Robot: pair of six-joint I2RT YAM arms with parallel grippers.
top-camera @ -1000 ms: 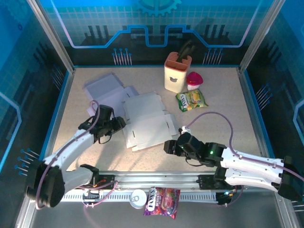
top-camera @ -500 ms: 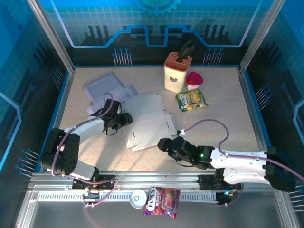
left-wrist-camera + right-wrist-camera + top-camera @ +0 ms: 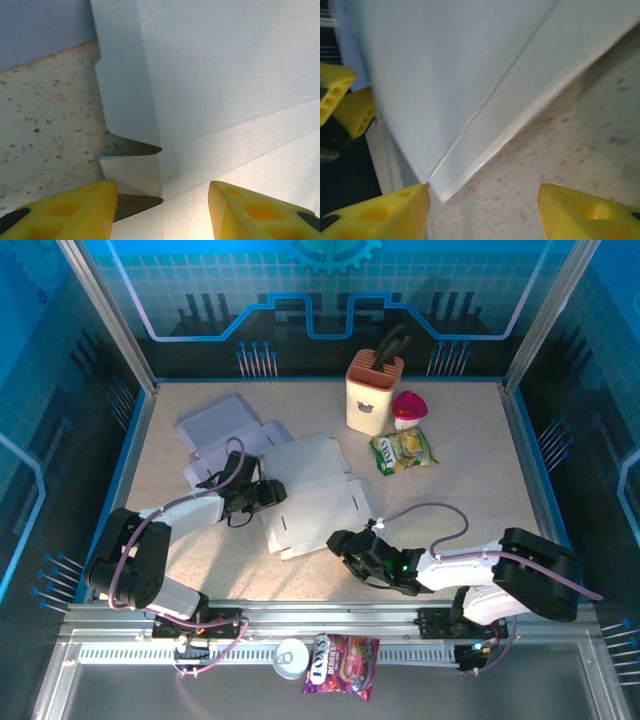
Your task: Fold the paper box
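The paper box [image 3: 310, 495] lies flat and unfolded, white, in the middle of the table. My left gripper [image 3: 268, 492] is low at its left edge. In the left wrist view the box [image 3: 225, 75] runs between the yellow fingers [image 3: 85, 210], with two notch cuts beside the left one; the left gripper [image 3: 162, 212] is open. My right gripper [image 3: 345, 543] sits at the box's near right corner. In the right wrist view that corner of the box [image 3: 470, 75] ends just beside one of the fingertips [image 3: 395, 215], with bare table across the gap; the right gripper [image 3: 482, 212] is open.
More flat white box blanks [image 3: 220, 425] lie at the back left. A cream and orange holder [image 3: 372, 390], a red-pink item [image 3: 408, 410] and a green snack bag [image 3: 403, 451] stand at the back right. A can [image 3: 290, 657] and a candy bag [image 3: 340, 660] rest at the front rail.
The left gripper has slid right onto the box's left edge. The right gripper has moved left to the box's near corner, and its jaws have narrowed a little.
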